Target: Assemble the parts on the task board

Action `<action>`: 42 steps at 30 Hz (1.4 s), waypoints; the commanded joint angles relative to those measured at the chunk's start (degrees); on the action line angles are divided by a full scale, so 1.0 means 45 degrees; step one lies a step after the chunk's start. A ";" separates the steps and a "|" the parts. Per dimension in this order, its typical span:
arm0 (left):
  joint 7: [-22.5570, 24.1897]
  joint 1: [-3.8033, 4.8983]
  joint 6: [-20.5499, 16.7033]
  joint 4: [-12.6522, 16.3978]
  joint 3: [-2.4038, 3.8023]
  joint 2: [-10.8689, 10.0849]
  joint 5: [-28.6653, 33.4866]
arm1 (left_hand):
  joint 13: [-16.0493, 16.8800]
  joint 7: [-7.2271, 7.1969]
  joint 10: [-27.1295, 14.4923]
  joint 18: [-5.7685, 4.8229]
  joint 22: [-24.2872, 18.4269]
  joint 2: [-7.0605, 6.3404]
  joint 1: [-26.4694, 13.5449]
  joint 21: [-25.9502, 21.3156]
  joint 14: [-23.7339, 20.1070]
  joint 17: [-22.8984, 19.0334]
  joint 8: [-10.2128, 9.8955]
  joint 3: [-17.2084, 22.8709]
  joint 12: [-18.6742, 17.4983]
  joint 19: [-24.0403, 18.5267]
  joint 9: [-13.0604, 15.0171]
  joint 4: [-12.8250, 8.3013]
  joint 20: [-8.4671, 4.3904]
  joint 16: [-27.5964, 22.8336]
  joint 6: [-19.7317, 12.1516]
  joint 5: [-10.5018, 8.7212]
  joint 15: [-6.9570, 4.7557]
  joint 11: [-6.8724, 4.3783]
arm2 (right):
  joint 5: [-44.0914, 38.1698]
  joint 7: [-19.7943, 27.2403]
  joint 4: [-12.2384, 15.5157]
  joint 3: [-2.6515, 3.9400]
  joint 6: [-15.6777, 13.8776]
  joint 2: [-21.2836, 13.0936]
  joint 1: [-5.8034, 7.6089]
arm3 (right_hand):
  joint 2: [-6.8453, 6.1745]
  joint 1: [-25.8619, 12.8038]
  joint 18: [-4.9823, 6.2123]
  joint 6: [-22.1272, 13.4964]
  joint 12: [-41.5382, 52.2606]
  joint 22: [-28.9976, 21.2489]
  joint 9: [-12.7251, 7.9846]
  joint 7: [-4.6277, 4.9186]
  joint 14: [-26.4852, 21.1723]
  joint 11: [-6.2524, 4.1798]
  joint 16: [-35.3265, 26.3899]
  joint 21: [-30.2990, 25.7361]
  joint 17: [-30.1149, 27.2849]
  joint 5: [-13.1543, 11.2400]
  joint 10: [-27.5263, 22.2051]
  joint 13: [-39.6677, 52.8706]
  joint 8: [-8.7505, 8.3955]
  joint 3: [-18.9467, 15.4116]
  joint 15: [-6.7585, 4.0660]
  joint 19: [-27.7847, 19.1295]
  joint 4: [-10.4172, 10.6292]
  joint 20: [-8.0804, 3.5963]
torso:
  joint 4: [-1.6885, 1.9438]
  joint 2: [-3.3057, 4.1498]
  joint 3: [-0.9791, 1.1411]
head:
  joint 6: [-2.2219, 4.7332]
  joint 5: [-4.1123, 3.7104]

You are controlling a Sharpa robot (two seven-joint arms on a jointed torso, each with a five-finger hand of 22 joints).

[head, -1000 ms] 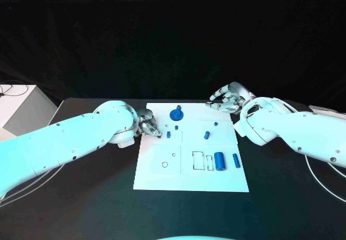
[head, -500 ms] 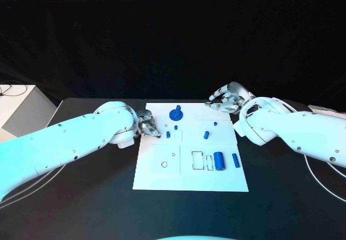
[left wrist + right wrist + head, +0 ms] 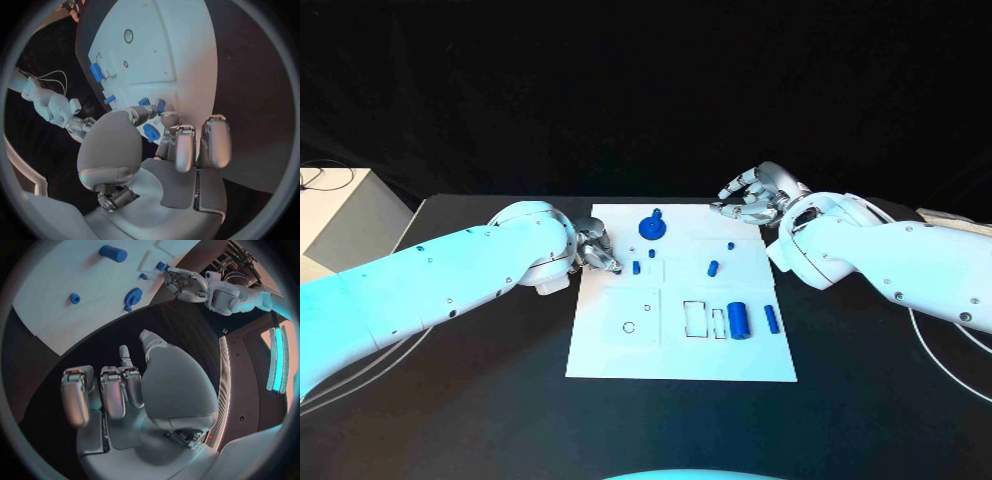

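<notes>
The white task board [image 3: 682, 345] lies mid-table with blue parts on it: a gear piece [image 3: 653, 228], small pegs [image 3: 636, 268] [image 3: 714, 268], a thick cylinder [image 3: 738, 321] and a thin bar [image 3: 770, 320]. My left hand [image 3: 596, 250] is at the board's left edge, fingers curled, with its fingertips [image 3: 164, 119] holding a small peg [image 3: 160, 106]. My right hand [image 3: 759, 197] hovers off the board's far right corner, its fingers [image 3: 103, 390] curled in on nothing. The gear piece [image 3: 132, 296] lies apart from it.
A white box [image 3: 336, 215] stands off the table's far left. Printed outlines and a small ring hole [image 3: 629, 328] mark the board's near half. Black tabletop [image 3: 473, 400] surrounds the board on all sides.
</notes>
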 commanded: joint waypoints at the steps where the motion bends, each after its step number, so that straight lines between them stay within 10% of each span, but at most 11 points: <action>1: -0.0015 -0.0039 0.0222 0.0048 -0.0022 0.0027 0.0063 | -0.0009 -0.0047 0.0066 -0.0096 0.0184 0.0093 -0.0053 0.0081 0.1195 0.2940 0.0040 0.1916 0.0000 0.0078 0.0025 -0.1867 -0.0001 0.0028 0.0059 0.0041 -0.0097 -0.0006 | -0.0140 0.0041 0.0024 0.0004 0.0072 -0.0002 -0.0004 | -0.0039 -0.0108 -0.0088 -0.0061 -0.0035 0.3103 0.0019 0.0003 0.1313 0.0042 0.0000 -0.0037 0.3209 0.0084 0.0471 0.2586 0.0074 0.0074 0.0044 0.1173 0.0034 0.0040 | 0.0009 0.0000 0.0001 | -0.0004 -0.0007; 42: -0.0083 -0.0041 0.0497 0.0195 -0.0046 0.0000 -0.0274 | 0.0229 -0.0089 0.0283 -0.0133 0.0339 0.0049 -0.0316 0.0167 0.1265 0.3119 0.0202 0.2142 0.0200 0.0196 0.0099 -0.2151 -0.0045 0.0137 0.0143 0.0678 -0.0148 -0.0056 | -0.0140 0.0037 0.0021 0.0003 0.0045 -0.0022 -0.0005 | -0.0039 -0.0108 -0.0088 -0.0061 -0.0035 0.3103 0.0019 0.0003 0.1313 0.0042 0.0000 -0.0037 0.3209 0.0084 0.0471 0.2586 0.0074 0.0074 0.0044 0.1173 0.0034 0.0040 | -0.0008 0.0006 -0.0008 | -0.0068 0.0024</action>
